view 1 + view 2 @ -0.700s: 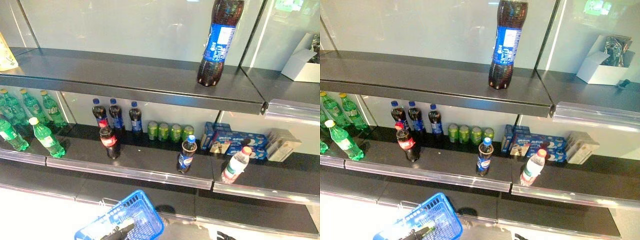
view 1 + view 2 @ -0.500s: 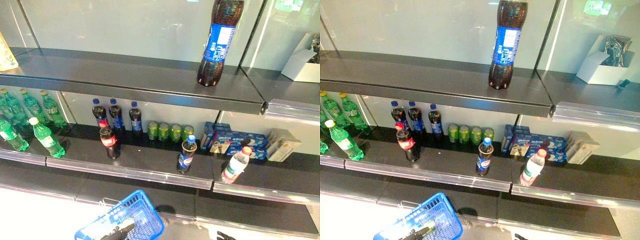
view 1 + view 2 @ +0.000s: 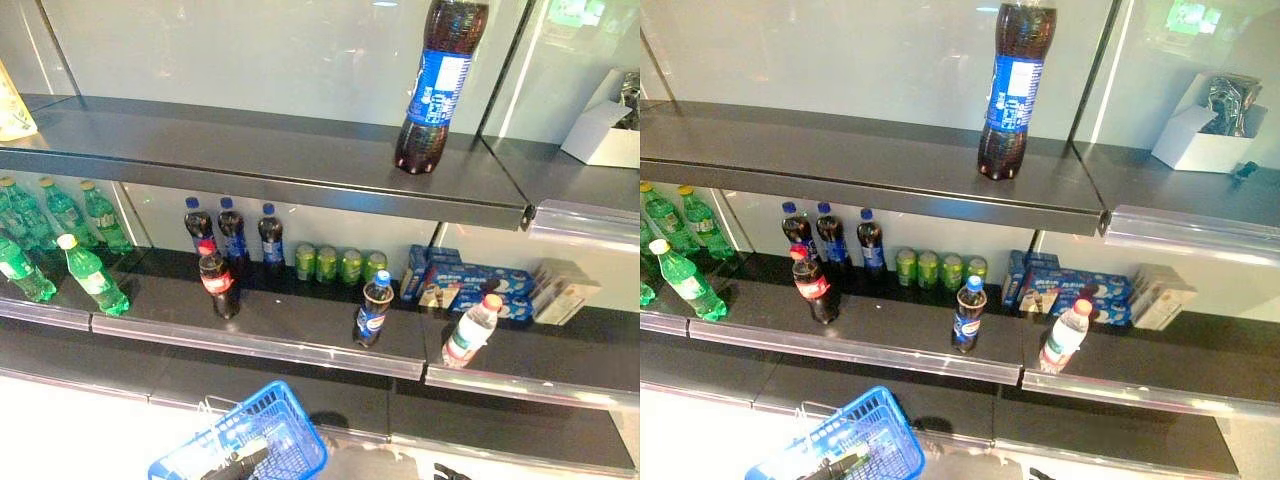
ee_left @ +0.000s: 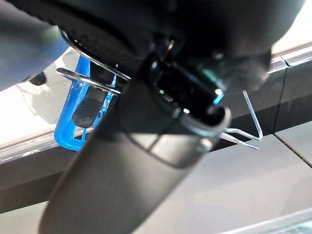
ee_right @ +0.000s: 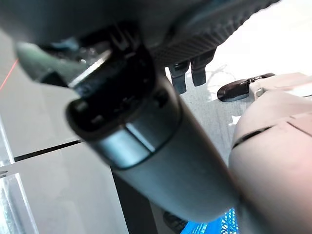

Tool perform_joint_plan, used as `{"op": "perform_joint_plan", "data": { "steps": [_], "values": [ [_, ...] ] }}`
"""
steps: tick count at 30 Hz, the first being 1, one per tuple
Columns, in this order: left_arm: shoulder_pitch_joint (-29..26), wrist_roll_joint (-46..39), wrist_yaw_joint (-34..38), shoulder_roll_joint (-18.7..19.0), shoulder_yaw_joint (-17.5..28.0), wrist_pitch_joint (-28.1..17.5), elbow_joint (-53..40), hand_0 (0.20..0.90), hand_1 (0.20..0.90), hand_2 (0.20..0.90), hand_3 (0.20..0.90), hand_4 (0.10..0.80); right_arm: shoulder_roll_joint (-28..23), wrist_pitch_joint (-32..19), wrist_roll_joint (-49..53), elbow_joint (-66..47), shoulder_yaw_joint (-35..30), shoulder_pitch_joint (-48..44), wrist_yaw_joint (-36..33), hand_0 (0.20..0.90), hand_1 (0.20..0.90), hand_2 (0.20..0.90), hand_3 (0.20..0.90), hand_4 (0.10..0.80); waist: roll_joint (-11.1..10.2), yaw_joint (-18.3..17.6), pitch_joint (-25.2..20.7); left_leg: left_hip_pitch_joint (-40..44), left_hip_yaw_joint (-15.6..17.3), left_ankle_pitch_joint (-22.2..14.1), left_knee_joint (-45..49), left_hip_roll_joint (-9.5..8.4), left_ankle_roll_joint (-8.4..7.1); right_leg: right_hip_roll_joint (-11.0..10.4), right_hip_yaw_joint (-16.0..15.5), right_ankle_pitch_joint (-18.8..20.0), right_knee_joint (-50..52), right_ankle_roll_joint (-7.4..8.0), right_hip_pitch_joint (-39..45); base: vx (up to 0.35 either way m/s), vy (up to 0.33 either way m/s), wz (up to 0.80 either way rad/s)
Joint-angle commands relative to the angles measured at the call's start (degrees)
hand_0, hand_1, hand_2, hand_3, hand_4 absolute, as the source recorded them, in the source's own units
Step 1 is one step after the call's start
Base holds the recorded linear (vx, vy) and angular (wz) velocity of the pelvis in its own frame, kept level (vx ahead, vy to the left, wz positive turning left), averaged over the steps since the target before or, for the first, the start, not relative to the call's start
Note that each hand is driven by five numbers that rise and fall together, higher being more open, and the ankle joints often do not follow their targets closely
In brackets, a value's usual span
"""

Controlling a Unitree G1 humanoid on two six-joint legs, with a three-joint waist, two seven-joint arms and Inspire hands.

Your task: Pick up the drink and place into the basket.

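Nothing on the shelves has moved since the earlier frames; the bottles, cans and boxes stand where they stood, and the blue basket hangs at the same spot along the bottom edge.

From the left eye view, one large cola bottle (image 3: 436, 85) stands upright on the top shelf (image 3: 250, 150), upper right of centre. On the middle shelf (image 3: 260, 325) three blue-capped cola bottles (image 3: 233, 232) line up at the back, with four green cans (image 3: 340, 264) just to their right. One red-capped cola bottle (image 3: 217, 280) stands in front of the three, and one blue-capped cola bottle (image 3: 374, 308) stands alone near the shelf's front edge at centre. One clear bottle with a red cap (image 3: 471, 330) stands at right of centre, in front of a stack of blue boxes (image 3: 465, 283). At least five green bottles (image 3: 90, 274) fill the left side. The blue basket (image 3: 245, 440) shows at bottom centre, with the left robot hand (image 3: 235, 464) dark against it.

From the right eye view, a white box (image 3: 1205, 135) sits on the top shelf at upper right.

In the left wrist view, dark fingers (image 4: 90, 105) curl round the basket's wire handle (image 4: 92, 80).

In the right wrist view, the right robot hand (image 5: 192, 68) shows fingers hanging relaxed, holding nothing, away from every drink.
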Motion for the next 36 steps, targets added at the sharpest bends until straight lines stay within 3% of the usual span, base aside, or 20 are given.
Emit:
{"op": "perform_joint_plan", "data": {
  "steps": [1,12,16,21,23,25,27,29,32,36],
  "values": [
    [-5.68,-0.22,-9.08,-3.29,0.67,-2.63,-2.35,0.3,0.3,0.3,0.2,0.1,-2.96,-1.9,0.13,2.06,-0.09,-5.66,0.58,0.9,0.9,0.9,0.9,0.8,2.91,1.59,2.46,3.58,-2.35,-7.26,0.42,-6.23,4.53,6.31,-3.33,2.55,0.24,-3.73,-1.75,0.0,0.0,0.0],
    [-5.79,2.08,-10.18,-3.13,0.24,-2.14,-1.94,0.3,0.3,0.3,0.2,0.1,-2.95,-1.78,1.75,1.42,-0.28,-5.76,-0.1,0.9,0.9,0.9,0.9,0.8,2.84,1.0,2.66,3.64,-1.83,-7.09,0.42,-6.04,4.98,6.39,-2.87,1.31,3.39,-3.89,-2.66,-0.003,0.028,-0.01],
    [-6.62,3.45,-10.66,-2.5,-0.07,-1.34,-2.14,0.3,0.3,0.3,0.2,0.1,-2.88,-1.45,3.52,0.61,-0.69,-5.47,-0.55,0.9,0.9,0.9,0.9,0.8,2.3,-1.05,4.43,3.74,-0.74,-7.91,0.42,-6.95,6.16,4.25,-1.46,4.15,8.77,-1.51,-7.98,-0.055,0.133,-0.34],
    [-7.56,5.6,-11.0,-1.93,-0.32,-1.34,-1.64,0.3,0.3,0.3,0.2,0.1,-2.59,-2.91,5.25,1.84,-2.34,-4.05,-0.42,0.9,0.9,0.9,0.9,0.8,1.51,-2.73,5.59,3.2,1.8,-8.09,0.42,-7.24,5.73,1.89,0.33,9.48,5.33,0.9,-11.19,-0.091,0.041,-0.53],
    [-7.6,5.64,-10.8,-1.33,0.06,-1.53,-1.9,0.3,0.3,0.3,0.2,0.1,-2.55,-3.18,4.11,2.21,-3.71,-3.37,0.37,0.9,0.9,0.9,0.9,0.8,1.37,-3.16,6.49,3.17,4.9,-7.72,0.42,-6.35,5.25,-0.07,-2.7,12.19,7.1,1.98,-13.09,-0.133,-0.011,-0.57],
    [-7.55,5.79,-10.91,-0.88,0.64,-1.22,-2.35,0.3,0.3,0.3,0.2,0.1,-2.46,-3.09,4.21,2.14,-3.94,-3.15,0.29,0.9,0.9,0.9,0.9,0.8,1.5,-3.1,6.68,2.89,6.91,-7.2,0.42,-5.73,5.21,-0.69,-4.31,12.21,9.39,2.12,-13.46,-0.158,-0.01,-0.63],
    [-7.66,6.86,-11.02,-0.47,1.07,-0.71,-2.82,0.3,0.3,0.3,0.2,0.1,-2.53,-3.11,5.73,2.17,-4.42,-3.07,0.22,0.9,0.9,0.9,0.9,0.8,1.97,-2.8,6.34,1.81,9.18,-6.24,0.42,-4.81,5.4,-0.63,-5.9,10.57,13.34,1.57,-12.84,-0.244,-0.004,-1.08],
    [-7.51,5.94,-10.22,-0.79,0.96,-1.07,-2.97,0.3,0.3,0.3,0.2,0.1,-2.56,-3.21,5.1,2.01,-4.64,-3.45,0.55,0.9,0.9,0.9,0.9,0.8,2.18,-2.34,5.63,1.56,10.44,-6.84,0.42,-4.28,4.98,-1.4,-7.47,9.04,15.17,1.96,-10.26,-0.207,-0.022,-1.28],
    [-6.83,4.59,-9.88,-1.18,1.53,-1.95,-3.09,0.3,0.3,0.3,0.2,0.1,-2.34,-3.82,3.42,2.25,-4.66,-4.12,1.2,0.9,0.9,0.9,0.9,0.8,1.75,-1.1,4.22,0.76,14.68,-5.86,0.42,-3.29,4.12,-2.61,-11.89,7.94,12.13,1.77,-5.44,-0.223,-0.108,-0.8],
    [-5.82,3.58,-9.78,-1.31,2.72,-2.01,-3.56,0.3,0.3,0.3,0.2,0.1,-2.07,-4.19,1.39,2.56,-4.52,-4.63,1.79,0.9,0.9,0.9,0.9,0.8,1.55,0.41,2.88,0.96,20.4,-4.8,0.42,-1.61,3.58,-2.6,-17.9,5.85,8.35,0.98,-0.74,-0.153,-0.137,-1.03]
  ]
}}
